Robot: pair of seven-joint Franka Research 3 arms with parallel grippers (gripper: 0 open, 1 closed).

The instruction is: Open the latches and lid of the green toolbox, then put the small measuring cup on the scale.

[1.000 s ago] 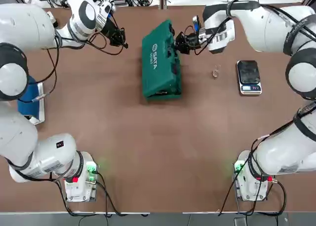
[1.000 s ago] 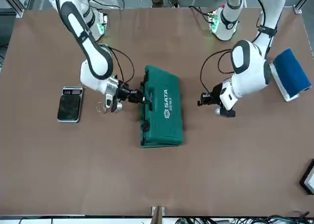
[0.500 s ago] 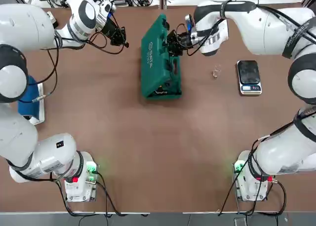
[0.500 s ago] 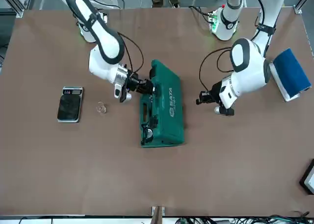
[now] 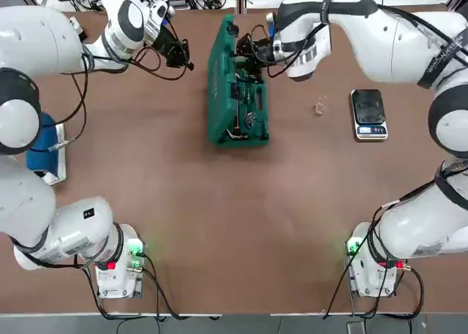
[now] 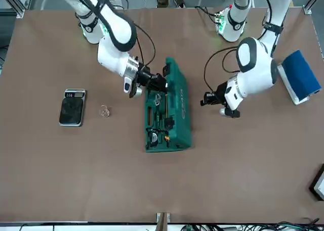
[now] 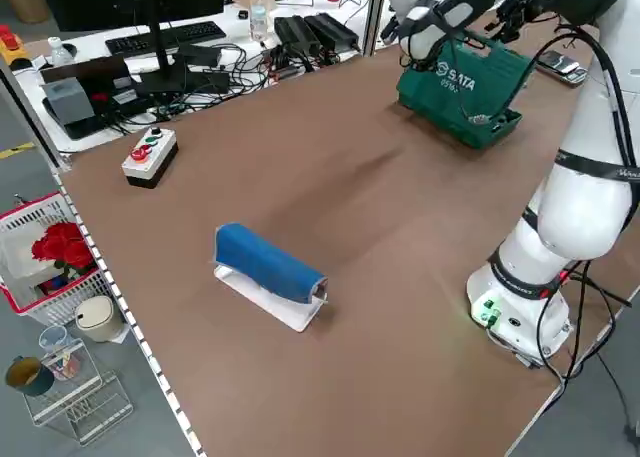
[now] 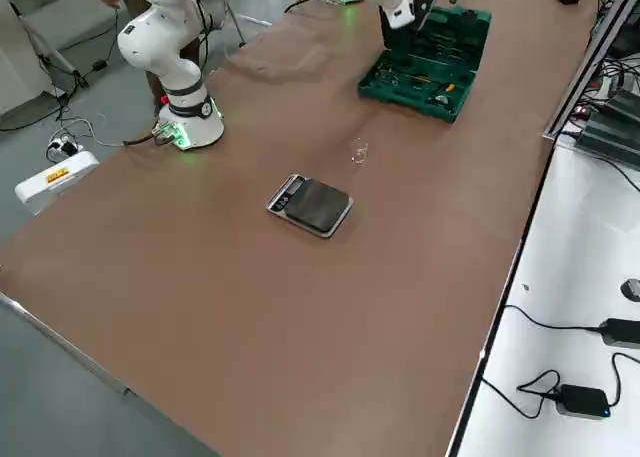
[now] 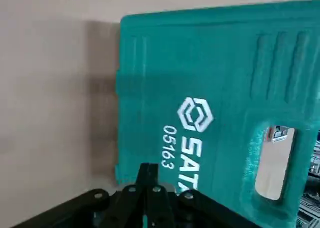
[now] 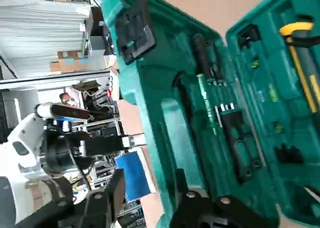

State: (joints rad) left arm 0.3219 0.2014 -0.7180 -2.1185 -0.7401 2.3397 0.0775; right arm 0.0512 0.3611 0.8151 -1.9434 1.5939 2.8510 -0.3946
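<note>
Toolbox (image 5: 252,115), upper middle of the top view, lid (image 6: 179,104) raised. Your right end effector (image 10: 149,175) is at the lid edge, fingers partly spread; can't tell if they grip. Left (image 9: 148,170) moving at upper left, closed, empty. Push the lid outward in a smooth arc; a rushed swing could drag the case. Cup (image 5: 320,107) and scale (image 5: 368,115) wait right.
</note>
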